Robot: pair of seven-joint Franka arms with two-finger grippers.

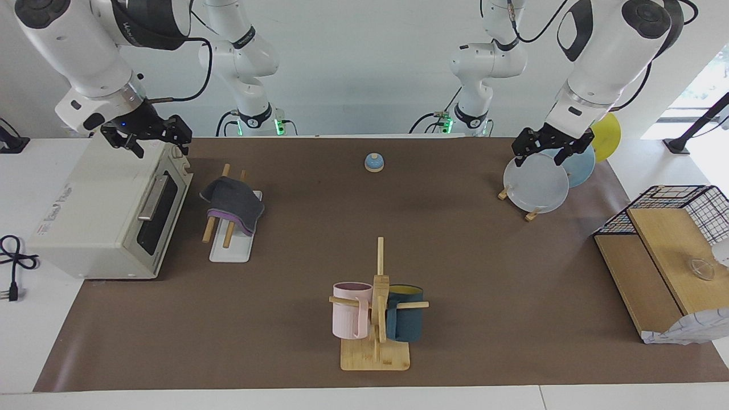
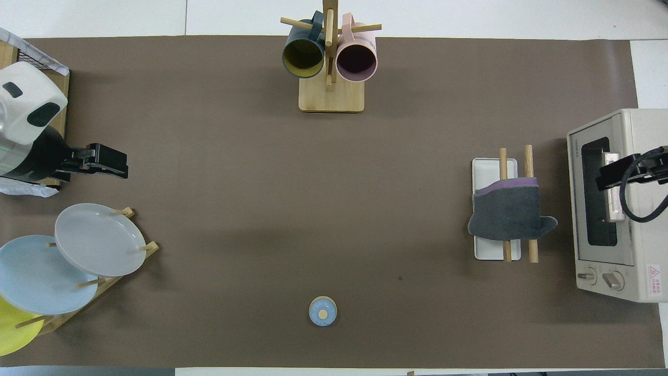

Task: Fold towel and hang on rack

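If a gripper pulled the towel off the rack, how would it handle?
The towel sags over both rods of the rack, so it is probably floppy and light. Its fuzzy surface likely resists slipping. It seems folded and might unfold when lifted.

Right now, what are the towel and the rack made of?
The towel looks like soft fuzzy cloth, dark grey with a purple edge; it droops over the rods. The rack seems to have pale bare wooden rods on a smooth white base, maybe plastic or painted metal.

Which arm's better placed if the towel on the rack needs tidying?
Right. Its hand hangs over the toaster oven beside the rack, where the towel lies draped. The left hand is beside the plates.
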